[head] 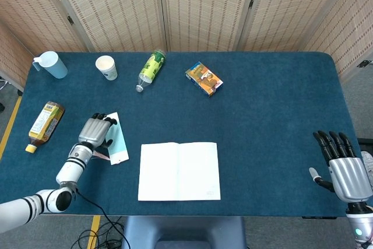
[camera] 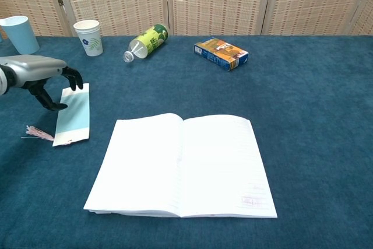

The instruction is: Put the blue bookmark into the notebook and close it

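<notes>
The light blue bookmark (head: 116, 140) (camera: 74, 115) lies flat on the blue cloth, left of the open white notebook (head: 179, 171) (camera: 180, 164). Its pink tassel (camera: 35, 133) trails off its near left end. My left hand (head: 94, 131) (camera: 41, 77) hovers at the bookmark's far left corner with bent fingers and holds nothing; the fingertips (camera: 74, 77) sit just over that corner. My right hand (head: 344, 167) shows only in the head view, off the table's right front corner, fingers spread and empty.
Along the far side stand a blue cup (head: 52, 64) (camera: 17, 33) and a paper cup (head: 106, 67) (camera: 88, 37), with a green bottle (head: 151, 68) (camera: 145, 42) lying down and a small box (head: 204, 78) (camera: 221, 53). A yellow bottle (head: 45, 123) lies at the left edge.
</notes>
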`<action>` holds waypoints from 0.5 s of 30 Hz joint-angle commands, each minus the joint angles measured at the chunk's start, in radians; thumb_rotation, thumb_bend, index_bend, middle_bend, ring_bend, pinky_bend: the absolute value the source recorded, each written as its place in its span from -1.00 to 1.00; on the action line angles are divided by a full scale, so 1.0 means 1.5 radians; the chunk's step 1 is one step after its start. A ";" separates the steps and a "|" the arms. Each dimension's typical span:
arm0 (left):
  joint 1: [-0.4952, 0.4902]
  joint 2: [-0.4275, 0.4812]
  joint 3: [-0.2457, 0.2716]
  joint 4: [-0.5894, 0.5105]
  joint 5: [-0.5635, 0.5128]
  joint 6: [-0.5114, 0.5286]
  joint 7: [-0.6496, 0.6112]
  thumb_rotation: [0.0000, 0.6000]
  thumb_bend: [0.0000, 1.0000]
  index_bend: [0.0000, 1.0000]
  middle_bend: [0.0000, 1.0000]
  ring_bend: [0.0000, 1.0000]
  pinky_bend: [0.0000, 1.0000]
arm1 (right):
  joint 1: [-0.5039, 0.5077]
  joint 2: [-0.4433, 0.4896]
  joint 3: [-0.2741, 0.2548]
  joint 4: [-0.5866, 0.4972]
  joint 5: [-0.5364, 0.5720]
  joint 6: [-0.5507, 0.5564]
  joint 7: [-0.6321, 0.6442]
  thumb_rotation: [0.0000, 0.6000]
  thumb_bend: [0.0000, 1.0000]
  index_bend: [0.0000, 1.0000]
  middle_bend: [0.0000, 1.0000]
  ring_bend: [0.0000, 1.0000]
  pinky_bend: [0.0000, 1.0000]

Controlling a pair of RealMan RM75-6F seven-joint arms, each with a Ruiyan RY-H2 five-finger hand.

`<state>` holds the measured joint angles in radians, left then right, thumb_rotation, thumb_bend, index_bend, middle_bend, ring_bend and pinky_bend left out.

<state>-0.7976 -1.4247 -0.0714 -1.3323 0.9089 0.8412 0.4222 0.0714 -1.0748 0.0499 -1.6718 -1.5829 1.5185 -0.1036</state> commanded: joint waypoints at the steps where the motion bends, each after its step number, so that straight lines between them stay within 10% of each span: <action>1: 0.055 0.036 0.039 -0.011 0.171 0.061 -0.119 1.00 -0.28 -0.53 -0.41 -0.65 -0.67 | 0.002 -0.001 0.000 -0.001 -0.001 -0.002 -0.003 1.00 -0.55 -1.00 -0.80 -0.90 -0.88; 15: 0.091 -0.005 0.085 0.096 0.319 0.091 -0.182 1.00 -0.49 -0.82 -0.65 -0.74 -0.67 | 0.002 0.000 -0.001 -0.012 -0.006 0.003 -0.015 1.00 -0.55 -1.00 -0.80 -0.90 -0.88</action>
<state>-0.6651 -1.4257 0.0521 -1.1958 1.3808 0.9827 0.1422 0.0738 -1.0749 0.0478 -1.6897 -1.5927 1.5228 -0.1268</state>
